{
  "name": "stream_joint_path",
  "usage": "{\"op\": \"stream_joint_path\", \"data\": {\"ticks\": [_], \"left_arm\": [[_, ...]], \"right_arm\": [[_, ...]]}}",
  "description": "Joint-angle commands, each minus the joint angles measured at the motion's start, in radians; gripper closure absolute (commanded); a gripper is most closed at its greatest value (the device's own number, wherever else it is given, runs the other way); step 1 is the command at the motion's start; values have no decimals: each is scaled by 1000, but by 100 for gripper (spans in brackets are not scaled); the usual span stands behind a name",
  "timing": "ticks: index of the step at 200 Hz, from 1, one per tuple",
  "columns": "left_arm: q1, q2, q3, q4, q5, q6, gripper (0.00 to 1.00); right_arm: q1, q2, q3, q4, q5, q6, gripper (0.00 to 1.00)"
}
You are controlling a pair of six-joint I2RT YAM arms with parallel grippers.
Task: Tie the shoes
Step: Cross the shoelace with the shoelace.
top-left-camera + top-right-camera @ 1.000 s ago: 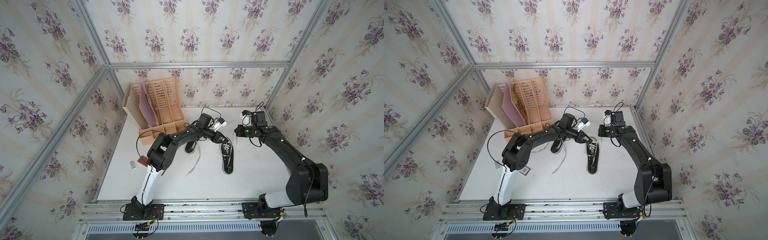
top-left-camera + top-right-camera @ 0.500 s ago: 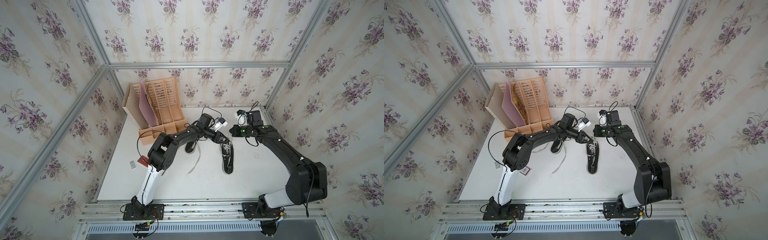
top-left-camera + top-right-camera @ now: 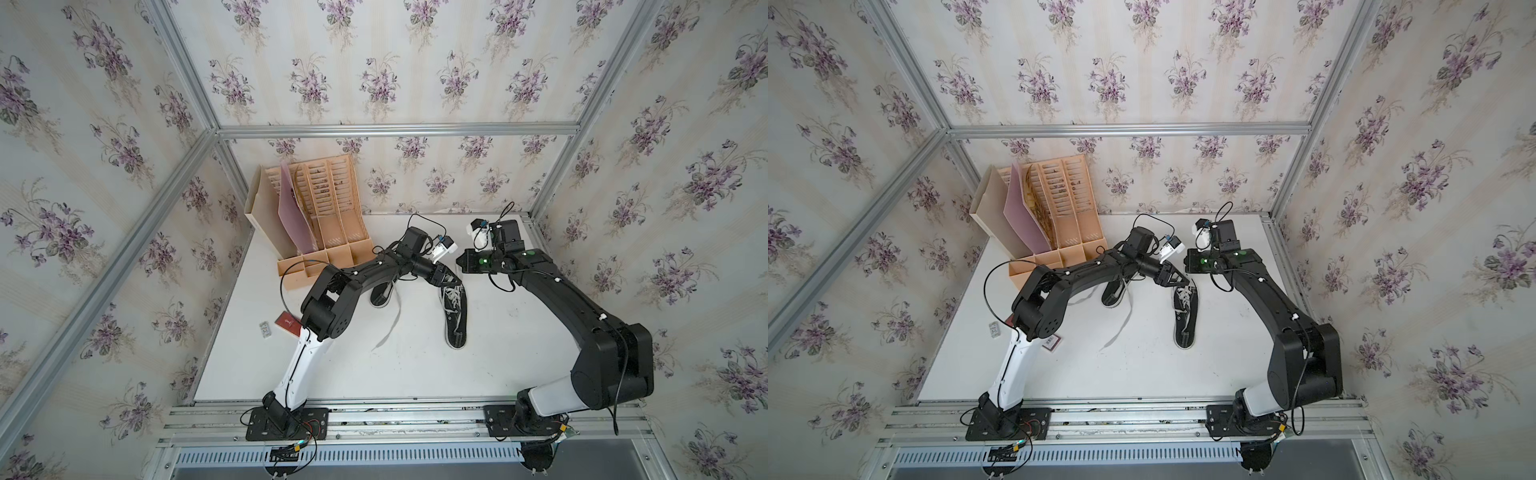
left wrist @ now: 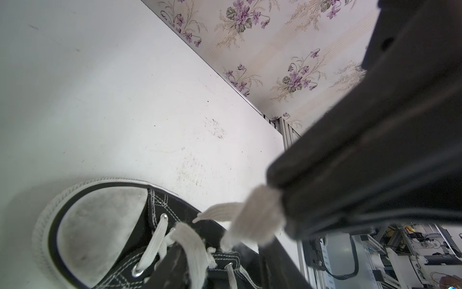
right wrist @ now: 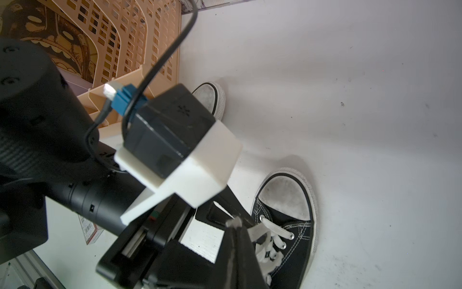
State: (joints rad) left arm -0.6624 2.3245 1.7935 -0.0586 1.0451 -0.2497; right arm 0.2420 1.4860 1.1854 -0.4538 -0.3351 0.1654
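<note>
The white surface carries all items. The right arm reaches in from the front right corner and the left arm from the front left. Both hands meet over one shoe near the far centre.

A peach file rack stands at the far left corner with a pink folder in it.

The shoes lie apart on the surface, toe caps toward the far wall. The first shoe lies near the centre, with its toe end under the hands. The second shoe lies to its left, partly covered by the left arm.

The right hand is closed on a lace of the first shoe, and the lace rises from the eyelets to its tips. The left hand stands part-open. Its fingers straddle the lacing of the same shoe without clamping it.

A loose lace trails from the second shoe toward the front. A red card and a small packet lie at the left edge.
</note>
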Motion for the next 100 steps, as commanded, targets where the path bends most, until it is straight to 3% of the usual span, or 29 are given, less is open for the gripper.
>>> {"op": "stream_joint_path", "data": {"ticks": [1,62,100], "left_arm": [[-2,5,14,-12,10,23,57],[-2,7,31,-47,-3,34,88],[-2,2,26,-48,4,34,94]], "right_arm": [[2,6,10,9,-11,15,100],[1,17,16,10,52,-17,100],[-10,49,18,85,91,-43,100]]}}
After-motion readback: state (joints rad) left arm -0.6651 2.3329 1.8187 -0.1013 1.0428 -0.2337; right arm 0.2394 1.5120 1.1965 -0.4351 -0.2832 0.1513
